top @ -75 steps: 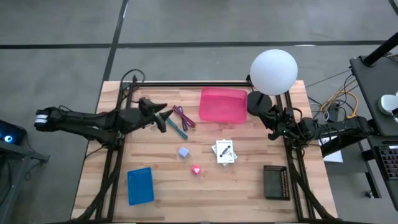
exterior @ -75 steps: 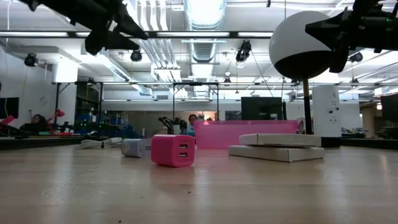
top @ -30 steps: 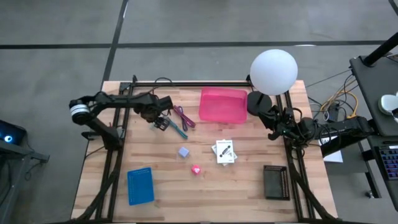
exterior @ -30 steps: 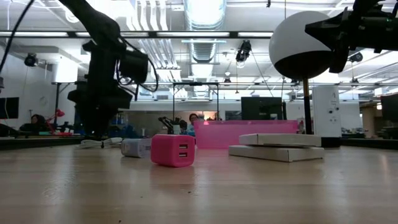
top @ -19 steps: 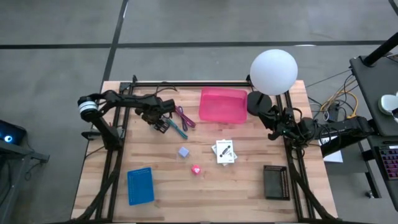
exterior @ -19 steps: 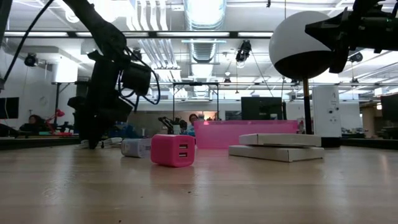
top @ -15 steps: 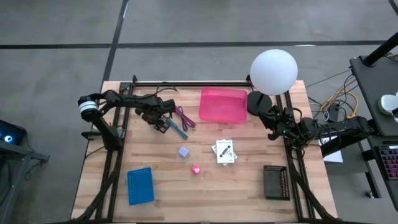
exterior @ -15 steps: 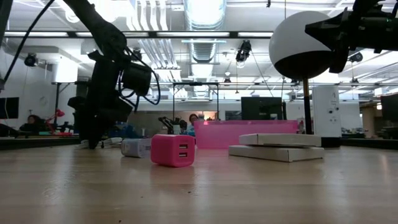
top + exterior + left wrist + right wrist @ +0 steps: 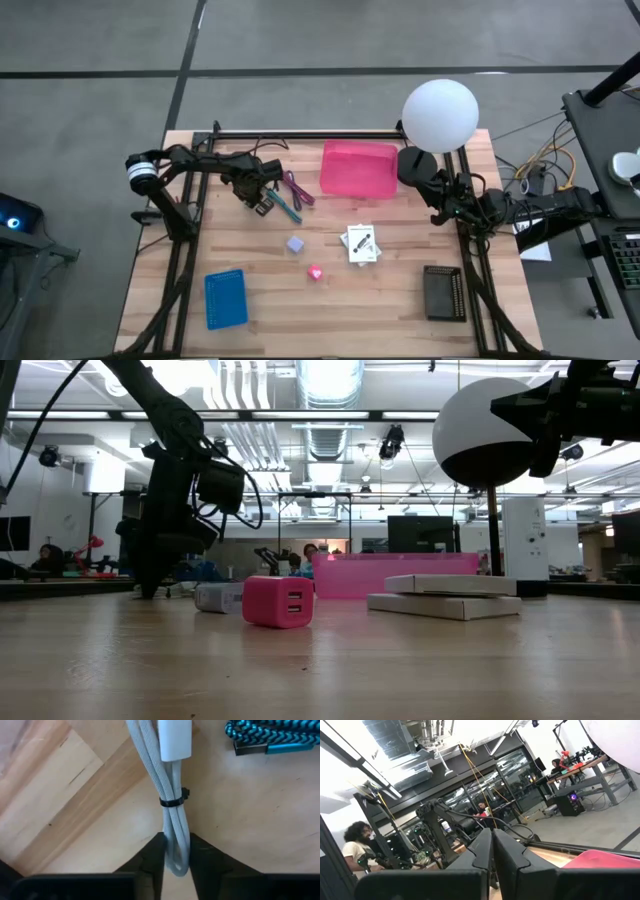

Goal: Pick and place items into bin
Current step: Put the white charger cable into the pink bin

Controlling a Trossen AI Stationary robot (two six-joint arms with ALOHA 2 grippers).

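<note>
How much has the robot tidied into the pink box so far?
Done: nothing, the pink plastic bin looks empty. In hand: the left gripper pinches a bundled white cable. Left: teal braided cable, purple cord, lavender cube, small pink block, white printed card. The right gripper waits, shut.

Left arm reaches low over the table, its tool (image 9: 176, 854) pinched nearly closed. Right arm waits raised, tool (image 9: 492, 845) closed.

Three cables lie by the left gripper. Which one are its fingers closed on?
The pale grey bundled cable, tied with a black band; the left gripper pinches its looped end. The teal braided cable lies apart, untouched, as does the purple cord.
</note>
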